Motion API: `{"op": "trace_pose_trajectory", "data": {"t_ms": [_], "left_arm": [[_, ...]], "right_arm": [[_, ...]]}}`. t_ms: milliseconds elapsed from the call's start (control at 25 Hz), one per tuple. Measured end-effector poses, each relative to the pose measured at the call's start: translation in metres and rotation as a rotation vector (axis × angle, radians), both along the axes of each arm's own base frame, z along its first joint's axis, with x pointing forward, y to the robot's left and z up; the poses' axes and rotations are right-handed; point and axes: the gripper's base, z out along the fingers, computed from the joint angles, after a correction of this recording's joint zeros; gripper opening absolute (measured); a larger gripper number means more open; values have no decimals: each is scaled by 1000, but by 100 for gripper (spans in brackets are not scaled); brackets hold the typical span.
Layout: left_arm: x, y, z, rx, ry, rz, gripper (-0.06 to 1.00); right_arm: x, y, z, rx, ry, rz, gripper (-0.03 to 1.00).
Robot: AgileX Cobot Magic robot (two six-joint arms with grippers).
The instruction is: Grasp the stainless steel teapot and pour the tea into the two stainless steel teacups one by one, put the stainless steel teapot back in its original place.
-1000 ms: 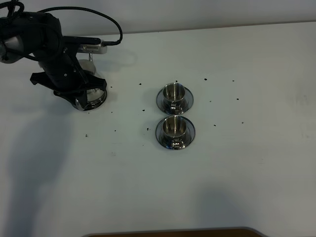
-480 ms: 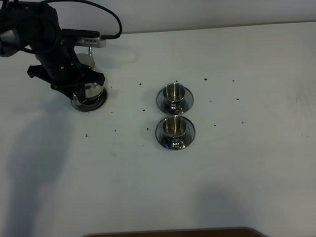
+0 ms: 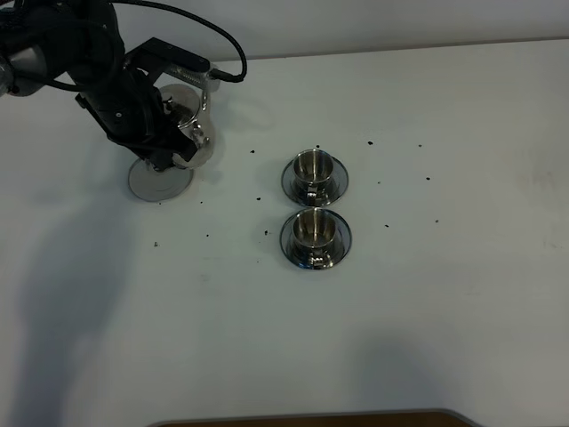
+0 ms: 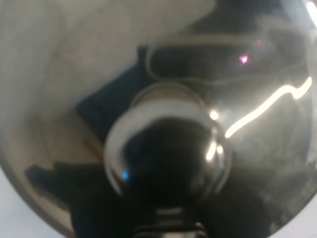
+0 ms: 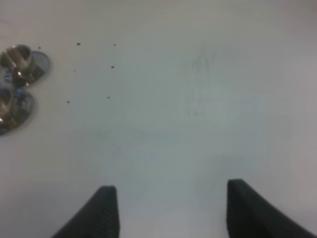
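Left wrist view is filled by the lid knob [image 4: 166, 158], so the jaws are hidden there. From the high camera, the left gripper [image 3: 164, 149] is judged clamped on the stainless steel teapot [image 3: 188, 124]. The pot is carried just clear of its round steel disc [image 3: 158, 182], on the side toward the cups, presumably for the first pour. The right gripper [image 5: 168, 208] is held empty, fingers apart, over bare table, likely kept out of the pouring path. The far teacup [image 3: 314, 165] and near teacup [image 3: 314, 227] are set on saucers mid-table; no tea can be made out in either. The white table [image 3: 444, 311] is dotted with dark specks [image 3: 259, 197], and a pale wall [image 3: 400, 18] is seen behind.
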Motion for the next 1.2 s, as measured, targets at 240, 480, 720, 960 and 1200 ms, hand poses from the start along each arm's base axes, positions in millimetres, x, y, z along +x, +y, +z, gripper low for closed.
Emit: {"op": "trace_pose_trajectory", "data": {"t_ms": [240, 480, 720, 960, 1200], "left_arm": [[3, -14, 5, -20, -61, -140, 24], [4, -22, 6, -72, -97, -280, 24], [4, -33, 7, -59, -136, -390, 24], [5, -39, 8, -19, -181, -521, 24], [6, -43, 9, 54, -230, -663, 24]], "right_arm": [[0, 0, 0, 0, 0, 0, 48], [0, 0, 0, 0, 0, 0, 48], [0, 0, 0, 0, 0, 0, 48], [0, 0, 0, 0, 0, 0, 48], [0, 0, 0, 0, 0, 0, 48]]}}
